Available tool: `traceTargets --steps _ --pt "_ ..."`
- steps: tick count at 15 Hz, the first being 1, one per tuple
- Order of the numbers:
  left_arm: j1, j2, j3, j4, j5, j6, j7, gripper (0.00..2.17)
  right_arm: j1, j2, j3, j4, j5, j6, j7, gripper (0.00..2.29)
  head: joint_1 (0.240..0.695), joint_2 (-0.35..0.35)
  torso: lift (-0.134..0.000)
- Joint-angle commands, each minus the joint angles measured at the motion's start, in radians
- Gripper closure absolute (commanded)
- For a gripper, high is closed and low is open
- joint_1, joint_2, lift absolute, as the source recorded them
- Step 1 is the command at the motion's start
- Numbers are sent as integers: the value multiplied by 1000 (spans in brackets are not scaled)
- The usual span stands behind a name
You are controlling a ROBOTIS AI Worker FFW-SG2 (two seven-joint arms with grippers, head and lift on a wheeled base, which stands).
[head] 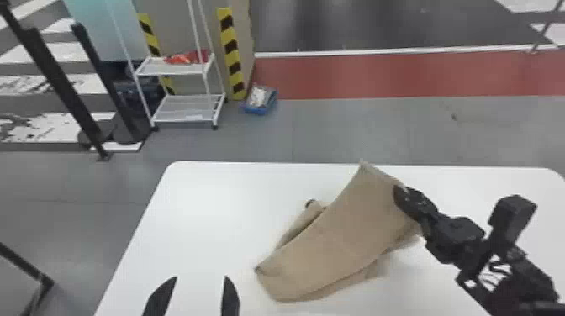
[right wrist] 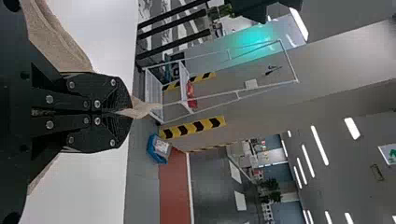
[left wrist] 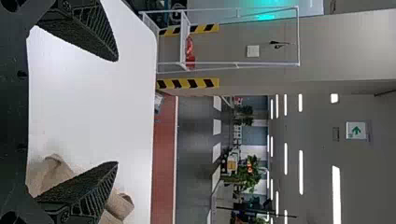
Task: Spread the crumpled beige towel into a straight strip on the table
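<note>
Above the table [head: 210,201], the towel [head: 344,235] is being pinched by the right gripper [right wrist: 130,112], likely for unfolding; the left gripper [left wrist: 116,111] is being held spread.

From the head, you look down over the table [head: 201,210]; nearer wrist cameras face forward, sharing the white rack [head: 172,72] at 11 o'clock.

The beige towel [head: 340,239] looks like soft matt cloth, the white table [head: 218,210] smooth and faintly glossy.
</note>
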Motion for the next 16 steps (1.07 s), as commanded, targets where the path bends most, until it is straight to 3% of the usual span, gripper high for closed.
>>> traceTargets --steps 1,5,7,9,13,15,16 --pt "0 1 0 4 2 -1 0 93 9 -9 -48 -18 36 33 76 1393 695 78 0" --pt "-9 1 0 13 3 3 -3 93 33 -15 -93 21 121 12 230 1393 695 66 0" --pt "-12 1 -3 13 2 6 -6 93 40 -14 -98 24 104 -28 268 1393 695 65 0" --pt "-12 1 -3 15 2 9 -6 93 40 -14 -87 10 16 -31 283 1393 695 63 0" --pt "-9 3 0 18 9 -1 -6 93 26 -14 83 -36 -128 -28 386 1393 695 101 0" --pt "-5 3 3 18 12 -13 -5 93 -12 -8 205 -28 -151 -31 407 1393 695 193 0" --pt "-3 3 5 18 12 -16 -6 93 -49 -6 275 5 -123 -28 392 1389 695 260 0"
